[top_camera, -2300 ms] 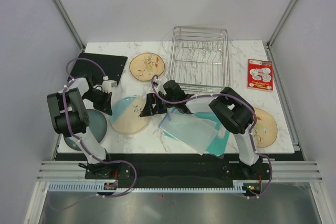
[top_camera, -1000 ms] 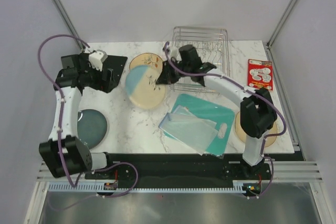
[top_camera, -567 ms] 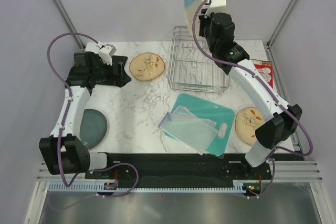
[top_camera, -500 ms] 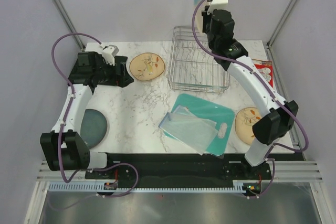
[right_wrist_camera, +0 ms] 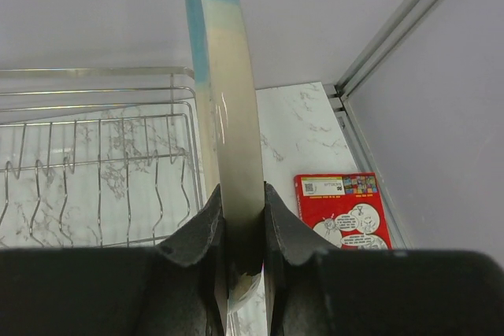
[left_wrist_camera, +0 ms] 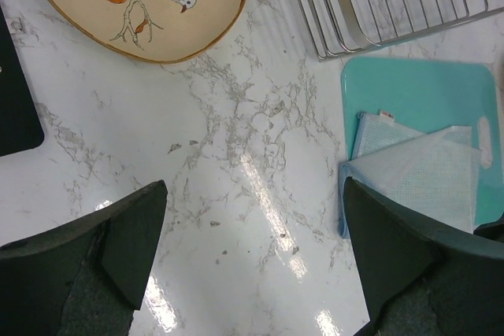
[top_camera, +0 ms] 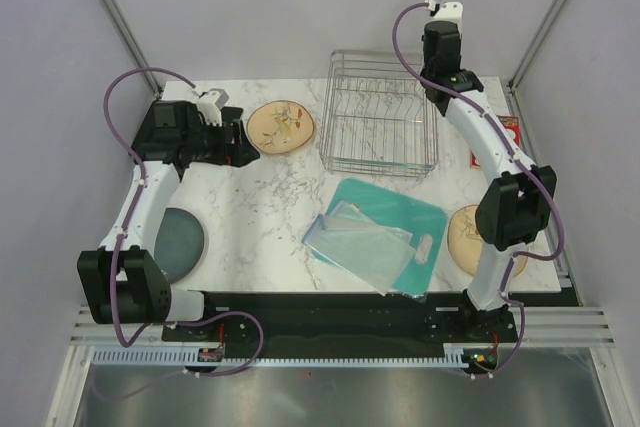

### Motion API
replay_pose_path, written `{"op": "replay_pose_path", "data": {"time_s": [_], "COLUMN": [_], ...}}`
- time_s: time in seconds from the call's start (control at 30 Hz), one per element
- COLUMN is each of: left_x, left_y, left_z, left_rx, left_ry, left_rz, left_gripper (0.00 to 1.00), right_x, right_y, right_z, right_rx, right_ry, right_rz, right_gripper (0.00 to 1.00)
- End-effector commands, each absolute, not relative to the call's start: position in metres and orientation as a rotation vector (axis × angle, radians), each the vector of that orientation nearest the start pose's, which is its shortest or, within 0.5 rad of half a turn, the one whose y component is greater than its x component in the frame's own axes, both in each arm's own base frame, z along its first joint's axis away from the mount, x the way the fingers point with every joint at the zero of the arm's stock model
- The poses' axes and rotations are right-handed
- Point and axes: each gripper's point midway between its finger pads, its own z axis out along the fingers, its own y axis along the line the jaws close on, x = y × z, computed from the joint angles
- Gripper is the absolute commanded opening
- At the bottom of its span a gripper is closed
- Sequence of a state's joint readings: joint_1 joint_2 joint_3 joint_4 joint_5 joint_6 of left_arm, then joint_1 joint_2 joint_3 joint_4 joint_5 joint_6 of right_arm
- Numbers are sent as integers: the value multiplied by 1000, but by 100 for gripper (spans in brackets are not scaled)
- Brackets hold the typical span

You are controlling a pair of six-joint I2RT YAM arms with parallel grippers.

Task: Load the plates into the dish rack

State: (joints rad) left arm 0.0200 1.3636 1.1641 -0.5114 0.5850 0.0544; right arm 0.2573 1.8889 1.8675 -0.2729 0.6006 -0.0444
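Silver wire dish rack (top_camera: 380, 112) stands at the far side of the marble table (top_camera: 270, 207), seen from above, with marble showing through its slots. A tan plate (top_camera: 280, 127) lies just left of it. A dark grey-blue plate (top_camera: 182, 239) sits at the near left. A second tan plate (top_camera: 462, 237) at the near right is partly hidden by the right arm (top_camera: 495, 152). That arm is stretched up and away, its wrist high over the rack's far right corner. The left arm (top_camera: 140, 197) reaches along the left side, its tip beside the first tan plate. A teal cutting board (top_camera: 400, 212) carries see-through pouches (top_camera: 355, 242).

From the left wrist, the left gripper (left_wrist_camera: 252, 202) hangs with fingers spread wide over bare marble. The tan plate, painted with a bird on a twig, lies ahead. A black mat (left_wrist_camera: 16, 108) is at the left, the rack's corner and the board at the right.

From the right wrist, the right gripper (right_wrist_camera: 240, 214) is clamped on the rim of the cream-and-light-blue plate (right_wrist_camera: 224, 100), held upright on edge high in the air by the rack's far right corner. A red-and-white card (right_wrist_camera: 342, 210) lies right of the rack.
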Motion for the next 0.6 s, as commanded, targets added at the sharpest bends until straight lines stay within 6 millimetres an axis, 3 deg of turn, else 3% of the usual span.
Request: {"op": "replay_pose_path", "data": {"time_s": [0.0, 0.3, 0.57], "left_x": [359, 358, 364], "left_y": [-91, -91, -92], "left_z": [213, 205, 199], "left_rx": [319, 306, 300], "left_ry": [2158, 2180, 2195], "left_rz": [-638, -643, -661], "left_gripper": [100, 100, 100], "right_x": [563, 576, 578], "right_y": [48, 43, 30], "right_z": [368, 329, 317], "right_rx": [222, 253, 285], "right_ry": [1656, 1722, 1735], "right_rz": [-299, -322, -354], "right_gripper": [0, 0, 0]}}
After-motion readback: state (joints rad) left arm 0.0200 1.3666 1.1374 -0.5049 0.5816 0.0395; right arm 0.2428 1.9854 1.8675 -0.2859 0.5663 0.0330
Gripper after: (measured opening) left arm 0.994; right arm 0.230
